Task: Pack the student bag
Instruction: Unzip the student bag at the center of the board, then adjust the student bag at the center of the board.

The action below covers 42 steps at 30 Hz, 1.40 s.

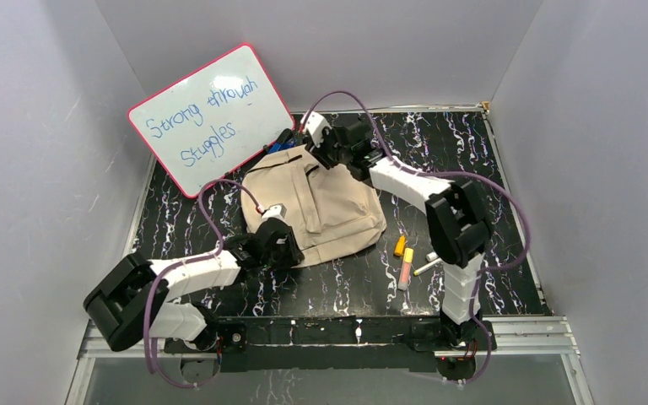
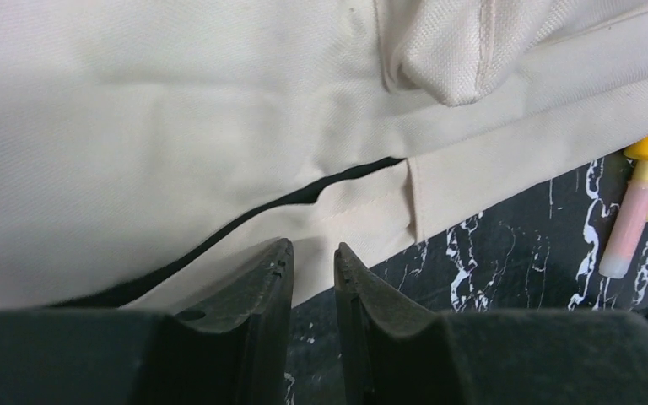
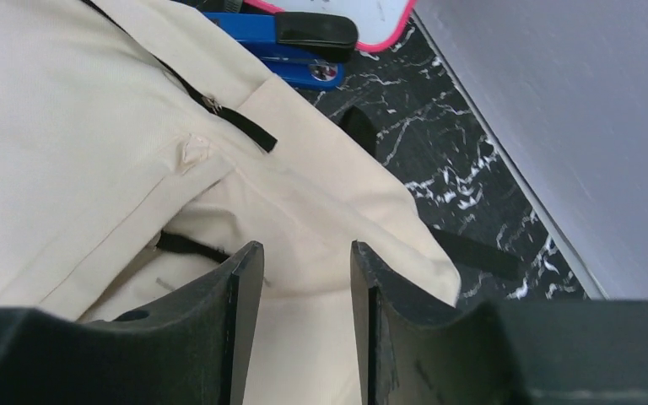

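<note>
Top view, bag: the student bag (image 1: 325, 207) is lying flat near the middle of the black marbled table (image 1: 506, 169), its far-left corner just beside the whiteboard (image 1: 211, 118).
Top view, arms: the left gripper (image 1: 291, 251) is reaching in at the bag's near-left edge, and the right gripper (image 1: 321, 159) is hanging over its far edge.
Top view, loose items: an orange marker (image 1: 399, 245), a pink highlighter (image 1: 406, 268) and a white pen (image 1: 426, 267) are lying on the table just right of the bag, outside it.
Left wrist view, hand: the fingers (image 2: 270, 278) are standing a narrow gap apart and holding nothing, their tips just at the bag's hem below a dark zipper line (image 2: 304, 196).
Right wrist view, hand: the jaws are standing parted and gripping nothing over the beige fabric; whether they are touching it cannot be told.
Right wrist view, surroundings: a blue stapler (image 3: 291, 55) is lying at the bag's far edge, and a black strap (image 3: 472, 253) is trailing across the table.
Progress: packing seems to be barely starting. No wide opening is showing, every loose item in view is sitting outside, and opening the bag and loading appear to be what is left.
</note>
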Available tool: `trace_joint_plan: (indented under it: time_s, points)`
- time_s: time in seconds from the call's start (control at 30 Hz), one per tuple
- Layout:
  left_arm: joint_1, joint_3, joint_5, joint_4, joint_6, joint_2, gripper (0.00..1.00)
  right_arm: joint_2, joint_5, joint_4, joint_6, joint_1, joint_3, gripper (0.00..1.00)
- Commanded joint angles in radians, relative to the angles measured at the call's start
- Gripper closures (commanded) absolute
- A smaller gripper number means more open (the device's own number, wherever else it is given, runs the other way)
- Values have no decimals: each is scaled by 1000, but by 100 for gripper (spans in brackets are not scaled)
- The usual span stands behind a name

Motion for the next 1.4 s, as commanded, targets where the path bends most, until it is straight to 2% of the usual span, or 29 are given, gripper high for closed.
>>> trace_joint_plan:
  time_s: [0.0, 0.1, 0.23, 0.43, 0.6, 0.8, 0.97, 1.07, 1.2, 1.37]
  points:
    - [-1, 75, -98, -239, 56, -104, 74, -206, 22, 76, 115, -6, -106, 46]
    - [2, 130, -115, -287, 92, -142, 68, -306, 66, 57, 202, -5, -207, 40]
    - [10, 218, -131, -349, 157, -129, 63, -416, 205, -28, 353, -7, -305, 36]
    - [57, 311, -114, -390, 211, -78, 52, -454, 373, -374, 633, -14, -247, 29]
    - [96, 361, -54, -379, 232, -38, 51, -483, 426, -604, 830, -16, -232, 26]
    - [98, 363, -47, -351, 234, -23, 51, -660, 497, -673, 1162, -17, -404, 24]
    - [98, 367, -64, -336, 220, -29, 50, -800, 562, -810, 1382, -18, -491, 21]
    - [99, 371, -68, -329, 184, -17, 50, -884, 594, -826, 1412, -19, -567, 17]
    - [98, 366, -105, -315, 120, -3, 49, -963, 585, -783, 1357, -19, -637, 14]
    - [98, 375, -184, -314, 73, 7, 48, -954, 555, -752, 1247, -25, -661, 15]
